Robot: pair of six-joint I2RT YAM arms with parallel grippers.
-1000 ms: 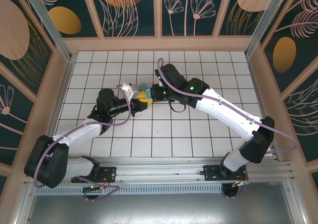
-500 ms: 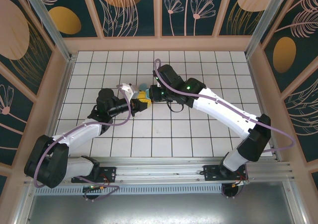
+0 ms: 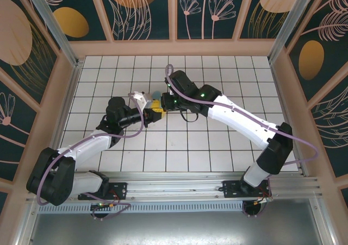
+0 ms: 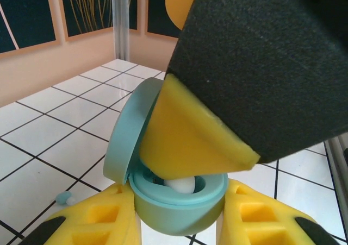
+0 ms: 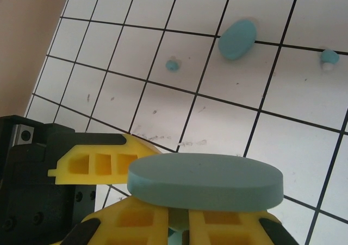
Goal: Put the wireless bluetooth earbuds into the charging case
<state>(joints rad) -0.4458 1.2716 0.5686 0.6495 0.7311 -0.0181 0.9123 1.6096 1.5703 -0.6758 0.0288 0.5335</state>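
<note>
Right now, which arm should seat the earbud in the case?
Right. The right pincer has the earbud down in the well of the open charging case; the left pincer is clamped around that case, steadying it.

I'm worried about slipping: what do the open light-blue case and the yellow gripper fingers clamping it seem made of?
Light-blue round charging case: smooth matte plastic, even soft sheen. Yellow fingers: probably moulded or printed plastic, with hollow ribbed cells; hardness unclear.
</note>
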